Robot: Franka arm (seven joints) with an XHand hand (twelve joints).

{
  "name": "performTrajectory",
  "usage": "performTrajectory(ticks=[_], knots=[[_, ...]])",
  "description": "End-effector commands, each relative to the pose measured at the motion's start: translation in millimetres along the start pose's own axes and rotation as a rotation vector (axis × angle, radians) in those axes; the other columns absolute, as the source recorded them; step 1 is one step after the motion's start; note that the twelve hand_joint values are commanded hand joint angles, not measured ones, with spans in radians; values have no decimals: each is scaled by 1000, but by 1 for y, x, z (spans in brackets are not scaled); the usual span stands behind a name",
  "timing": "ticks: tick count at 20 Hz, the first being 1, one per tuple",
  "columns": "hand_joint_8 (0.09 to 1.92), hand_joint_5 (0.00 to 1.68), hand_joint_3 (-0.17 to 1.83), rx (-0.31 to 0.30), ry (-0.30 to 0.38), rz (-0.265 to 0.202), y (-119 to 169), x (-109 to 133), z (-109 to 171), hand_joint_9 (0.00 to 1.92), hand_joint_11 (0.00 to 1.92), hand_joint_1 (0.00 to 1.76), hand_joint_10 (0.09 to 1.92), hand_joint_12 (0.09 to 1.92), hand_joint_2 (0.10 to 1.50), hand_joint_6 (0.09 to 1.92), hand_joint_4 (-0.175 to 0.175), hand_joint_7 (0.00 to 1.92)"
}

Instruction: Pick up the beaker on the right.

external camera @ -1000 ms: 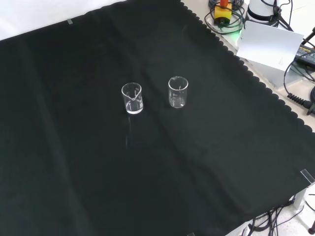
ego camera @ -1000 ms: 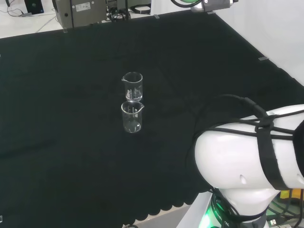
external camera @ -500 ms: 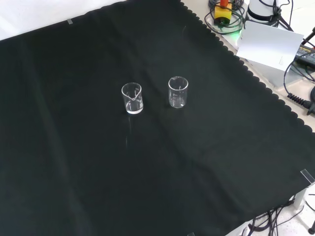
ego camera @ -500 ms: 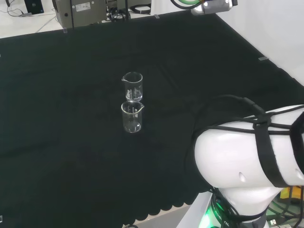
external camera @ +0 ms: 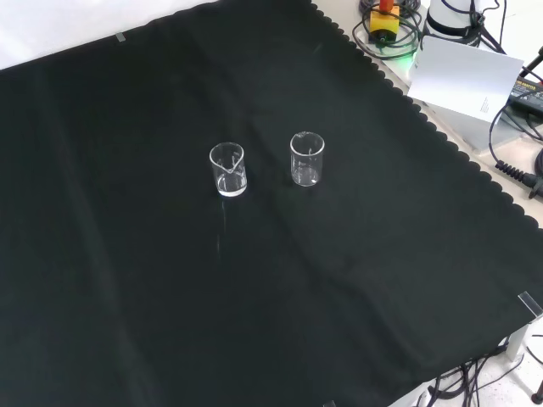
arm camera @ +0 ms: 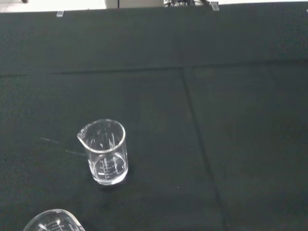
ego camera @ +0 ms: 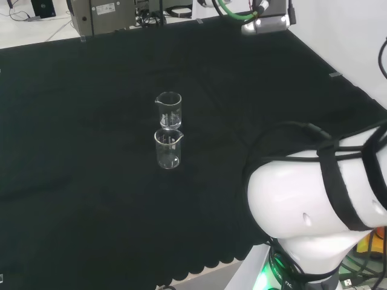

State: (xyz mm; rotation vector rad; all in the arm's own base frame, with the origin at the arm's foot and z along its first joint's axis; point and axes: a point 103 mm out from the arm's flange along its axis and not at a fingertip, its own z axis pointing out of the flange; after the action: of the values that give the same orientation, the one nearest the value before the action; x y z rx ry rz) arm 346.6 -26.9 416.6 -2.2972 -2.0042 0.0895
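Observation:
Two small clear glass beakers stand upright and apart on the black cloth. In the front view they are side by side, one on the left (external camera: 228,170) and one on the right (external camera: 307,158). In the head view one beaker (ego camera: 169,109) stands behind the other (ego camera: 168,148). The wrist view has one whole beaker (arm camera: 104,152) with its spout to the side, and the rim of a second beaker (arm camera: 50,221) at the picture's edge. One holds a little clear liquid; the other looks empty. A grey end part of the arm (ego camera: 266,21) with a green cable hangs at the head view's top, well away from the beakers.
The arm's big white link (ego camera: 314,205) with black straps stands at the head view's lower right. The cloth's scalloped edge (external camera: 441,136) runs down the front view's right, with a white box (external camera: 462,76) and cables beyond it. Grey equipment (ego camera: 109,15) sits past the cloth's far edge.
The arm's end part at the head view's top has come lower and further into view. The white link has shifted a little. Both beakers stand where they were.

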Motion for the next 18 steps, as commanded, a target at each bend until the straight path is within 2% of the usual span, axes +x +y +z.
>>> performTrajectory(ticks=[1, 4, 6, 9, 12, 15, 18], knots=[[500, 303, 304, 36, 37, -27, 68, -5, 53, 184, 0, 24, 614, 1342, 1272, 87, -4, 52], [502, 307, 298, 52, 59, -62, 106, -3, 74, 189, 0, 28, 614, 1351, 1273, 87, -5, 60], [510, 314, 288, 44, 79, -103, 126, -1, 88, 199, 0, 55, 616, 1360, 1263, 87, -7, 80], [553, 352, 252, 49, 129, -136, 149, 3, 115, 269, 20, 209, 638, 1379, 1192, 87, -13, 187], [582, 383, 217, 83, 204, -177, 167, 7, 142, 340, 63, 367, 653, 1391, 1103, 87, -16, 259], [611, 428, 199, 114, 253, -201, 179, 12, 166, 377, 76, 462, 655, 1392, 1040, 87, -20, 328], [623, 444, 186, 122, 331, -214, 185, 15, 185, 390, 73, 550, 651, 1394, 985, 87, -21, 356]])
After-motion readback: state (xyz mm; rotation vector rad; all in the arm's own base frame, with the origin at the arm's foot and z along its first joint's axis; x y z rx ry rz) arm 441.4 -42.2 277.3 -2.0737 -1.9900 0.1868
